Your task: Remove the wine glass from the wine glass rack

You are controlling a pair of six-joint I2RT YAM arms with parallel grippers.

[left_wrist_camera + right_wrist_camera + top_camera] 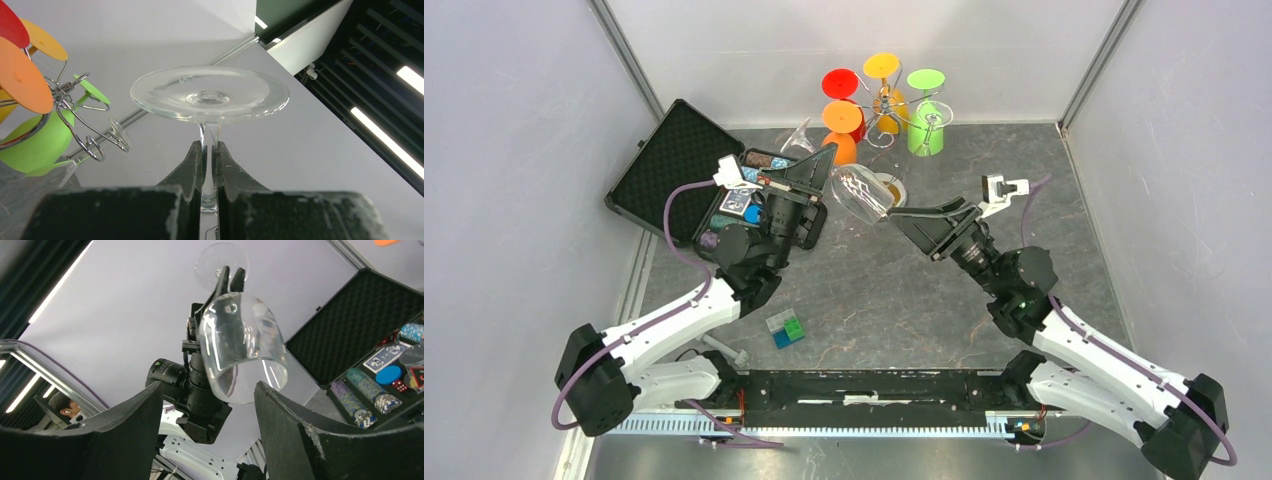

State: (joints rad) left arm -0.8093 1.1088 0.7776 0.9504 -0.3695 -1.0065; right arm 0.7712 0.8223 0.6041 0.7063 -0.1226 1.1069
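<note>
My left gripper [826,160] is shut on the stem of a clear wine glass [861,192] and holds it tilted in the air, apart from the wine glass rack [886,103]. In the left wrist view the fingers [194,159] pinch the stem just under the glass's round foot [210,94]. The rack's curled wire arms [75,107] show at the left, with coloured glasses hanging on them. My right gripper [902,222] is open, close beside the bowl. In the right wrist view the bowl [242,347] hangs above the gap between its spread fingers [207,390].
Red, yellow, green and orange plastic glasses [839,85] hang on the rack at the back. An open black case [674,160] with poker chips and cards lies at the left. A small blue-green block [785,328] lies near the arm bases. Walls enclose the table.
</note>
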